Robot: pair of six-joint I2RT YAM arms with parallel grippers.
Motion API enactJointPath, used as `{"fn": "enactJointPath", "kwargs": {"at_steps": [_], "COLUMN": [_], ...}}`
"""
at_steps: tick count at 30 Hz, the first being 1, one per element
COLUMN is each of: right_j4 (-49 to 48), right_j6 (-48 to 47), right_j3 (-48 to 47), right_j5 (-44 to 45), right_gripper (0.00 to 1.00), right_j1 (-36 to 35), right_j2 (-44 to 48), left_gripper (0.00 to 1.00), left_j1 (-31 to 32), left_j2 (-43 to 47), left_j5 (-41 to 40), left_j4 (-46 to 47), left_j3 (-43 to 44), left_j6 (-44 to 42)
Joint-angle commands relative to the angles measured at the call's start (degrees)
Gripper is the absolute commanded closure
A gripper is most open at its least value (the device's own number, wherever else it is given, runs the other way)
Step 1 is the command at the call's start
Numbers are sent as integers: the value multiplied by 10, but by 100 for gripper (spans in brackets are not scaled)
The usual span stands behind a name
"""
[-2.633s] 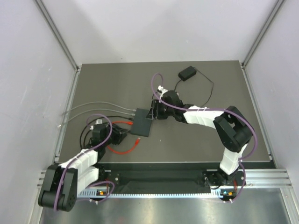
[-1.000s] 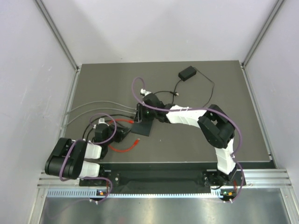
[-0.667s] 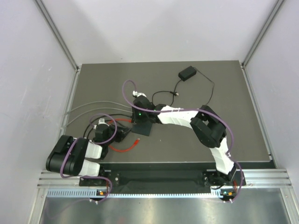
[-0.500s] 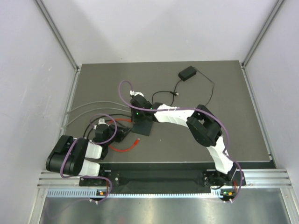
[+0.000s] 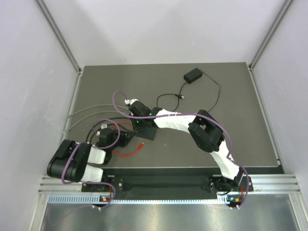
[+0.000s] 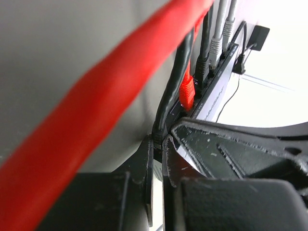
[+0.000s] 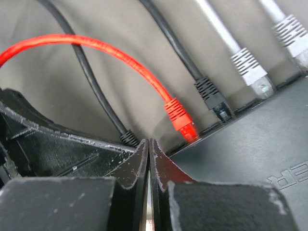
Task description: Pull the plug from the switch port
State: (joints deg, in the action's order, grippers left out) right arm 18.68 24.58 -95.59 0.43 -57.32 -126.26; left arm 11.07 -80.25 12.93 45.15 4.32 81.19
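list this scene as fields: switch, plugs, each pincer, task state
switch: flat black box, ports along one edge
plugs: end black plug, red plug, second black plug, two grey plugs; all appear seated
left pincer: appears clamped on the end black plug, its cable entering at the tips
right pincer: shut, nothing held, tips at the switch edge beside the end black plug
task state: no plug out yet
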Motion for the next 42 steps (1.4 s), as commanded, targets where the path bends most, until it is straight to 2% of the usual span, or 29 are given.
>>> {"fn": "enactJointPath", "kwargs": {"at_steps": [1, 5, 14, 17, 23, 27, 31, 32, 33, 36, 39, 42], "right_j4": [85, 81, 66, 62, 60, 54, 24, 23, 25, 30, 33, 24], "right_j6": [-51, -61, -77, -76, -69, -66, -48, -44, -41, -30, -26, -30], "right_j3": [-6, 27, 65, 79, 95, 90, 110, 114, 116, 131, 155, 170], "right_j5": [19, 27, -31, -37, -62, -74, -92, -88, -80, -58, -68, -151], "right_gripper": [100, 100, 100, 100, 99, 99, 93, 92, 91, 86, 75, 67], "right_j1": [-8, -10, -10, -10, -3, -3, -3, -2, -2, 10, 34, 68], "right_j2": [-14, 0, 15, 27, 43, 46, 84, 92, 112, 164, 220, 253], "left_gripper": [100, 100, 100, 100, 100, 100, 100, 100, 100, 100, 100, 100], "left_j1": [-3, -2, -2, -2, 1, 1, 2, 2, 2, 2, 2, 4], "left_j2": [3, 18, 14, 42, 166, 202, 282, 305, 355, 436, 477, 497], "left_j5": [-81, -96, -88, -99, -154, -164, -141, -133, -132, -59, 42, 123], "left_j4": [-73, -88, 8, -13, -114, -153, -239, -287, -306, -353, -369, -344], "left_j3": [-41, -36, -73, -74, -61, -48, -16, -12, -9, 4, 24, 12], "left_j6": [11, -1, -39, -63, -97, -115, -147, -164, -173, -209, -230, -189]}}
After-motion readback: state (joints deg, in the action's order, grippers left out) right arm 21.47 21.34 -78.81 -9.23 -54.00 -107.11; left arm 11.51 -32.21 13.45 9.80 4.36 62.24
